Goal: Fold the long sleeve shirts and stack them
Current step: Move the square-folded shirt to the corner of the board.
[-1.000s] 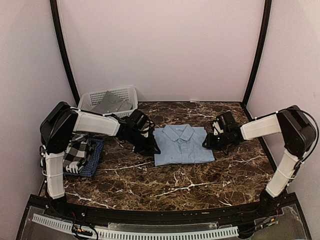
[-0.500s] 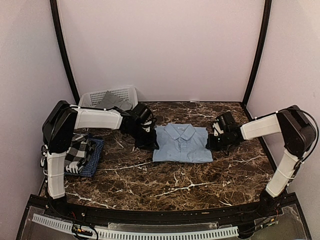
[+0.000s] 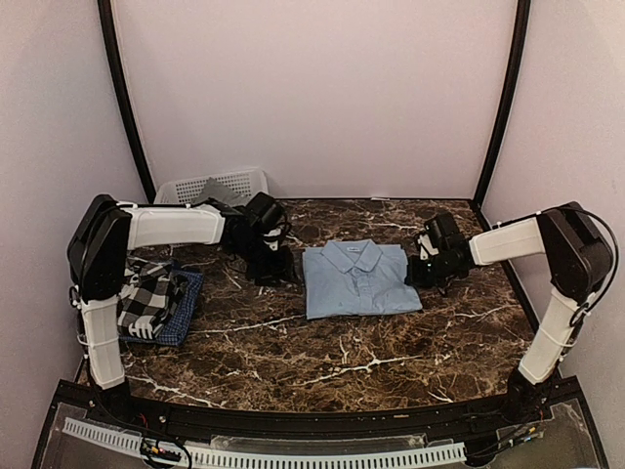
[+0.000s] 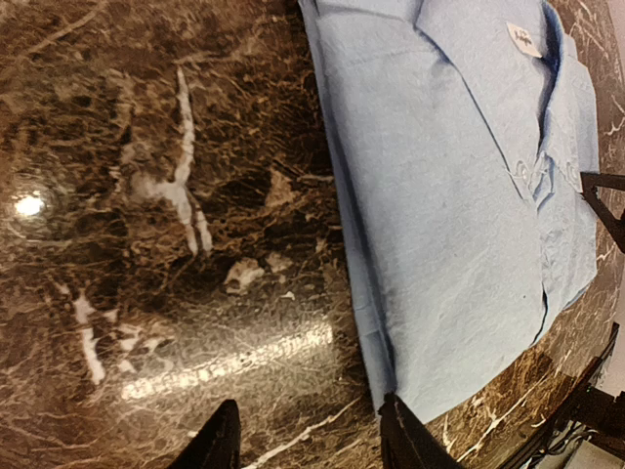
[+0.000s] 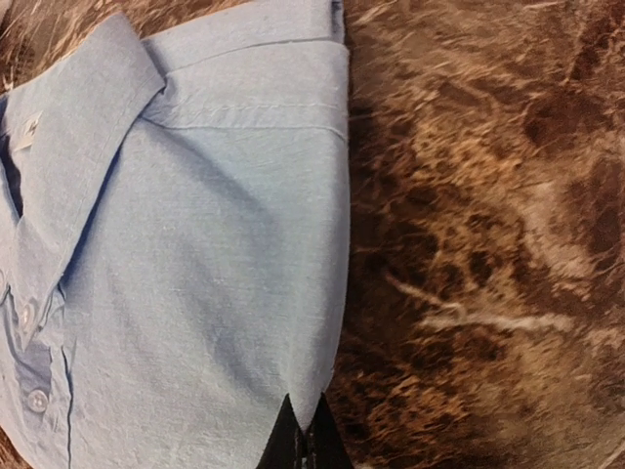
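Observation:
A folded light blue shirt (image 3: pixel 359 280) lies collar-up in the middle of the marble table (image 3: pixel 322 357). My left gripper (image 3: pixel 274 267) hovers low by the shirt's left edge. It is open, and in the left wrist view my left gripper (image 4: pixel 311 442) has bare marble between its fingers while the right fingertip (image 4: pixel 402 436) touches the light blue shirt (image 4: pixel 459 205) at its folded corner. My right gripper (image 3: pixel 418 273) is at the shirt's right side. In the right wrist view my right gripper (image 5: pixel 304 430) is shut on the edge of the light blue shirt (image 5: pixel 195 274).
A black-and-white checked shirt (image 3: pixel 146 296) rests on a dark blue one (image 3: pixel 186 305) at the left edge. A white lattice basket (image 3: pixel 210 184) at the back left holds a grey shirt (image 3: pixel 221 199), partly hidden by my left arm.
My left gripper has opened and drawn back left and away from the shirt's left edge. My right gripper has shut on the right edge, and the shirt has slid slightly right.

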Controlling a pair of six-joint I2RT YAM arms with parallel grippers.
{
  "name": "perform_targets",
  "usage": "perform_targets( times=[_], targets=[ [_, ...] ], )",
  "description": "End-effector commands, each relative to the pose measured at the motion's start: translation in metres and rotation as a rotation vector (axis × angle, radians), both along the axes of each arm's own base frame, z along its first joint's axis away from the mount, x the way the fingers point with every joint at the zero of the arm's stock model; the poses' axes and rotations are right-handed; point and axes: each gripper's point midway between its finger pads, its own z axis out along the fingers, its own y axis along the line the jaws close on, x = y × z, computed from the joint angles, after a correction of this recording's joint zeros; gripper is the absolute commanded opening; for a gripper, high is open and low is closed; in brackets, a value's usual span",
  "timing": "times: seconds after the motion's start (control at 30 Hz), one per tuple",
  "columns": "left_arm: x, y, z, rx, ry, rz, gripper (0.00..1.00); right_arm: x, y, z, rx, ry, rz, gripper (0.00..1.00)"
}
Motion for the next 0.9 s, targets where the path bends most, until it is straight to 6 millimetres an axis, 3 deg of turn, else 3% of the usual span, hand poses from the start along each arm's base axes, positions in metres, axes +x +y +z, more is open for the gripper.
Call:
perform_targets(
  times=[0.0, 0.1, 0.3, 0.6, 0.77, 0.8, 0.87],
  targets=[
    [-0.002, 0.029, 0.036, 0.048, -0.085, 0.023, 0.47, 0.021, -0.028, 0.000, -0.054, -0.015, -0.058, 0.00],
    [-0.003, 0.042, 0.041, 0.066, -0.107, 0.048, 0.48, 0.029, -0.047, -0.005, -0.084, -0.007, -0.080, 0.00],
    [-0.013, 0.072, 0.034, 0.110, -0.101, 0.099, 0.48, 0.045, -0.089, -0.008, -0.137, 0.003, -0.126, 0.00],
    [-0.025, 0.119, 0.029, 0.241, -0.131, 0.174, 0.48, 0.063, -0.167, -0.012, -0.282, 0.031, -0.266, 0.00],
    [-0.026, 0.135, 0.031, 0.275, -0.131, 0.197, 0.48, 0.078, -0.188, -0.014, -0.331, 0.040, -0.298, 0.00],
    [-0.026, 0.139, 0.031, 0.291, -0.132, 0.202, 0.48, 0.080, -0.204, -0.015, -0.342, 0.048, -0.329, 0.00],
    [-0.027, 0.146, 0.032, 0.315, -0.136, 0.213, 0.48, 0.082, -0.211, -0.015, -0.355, 0.055, -0.339, 0.03]
  ],
)
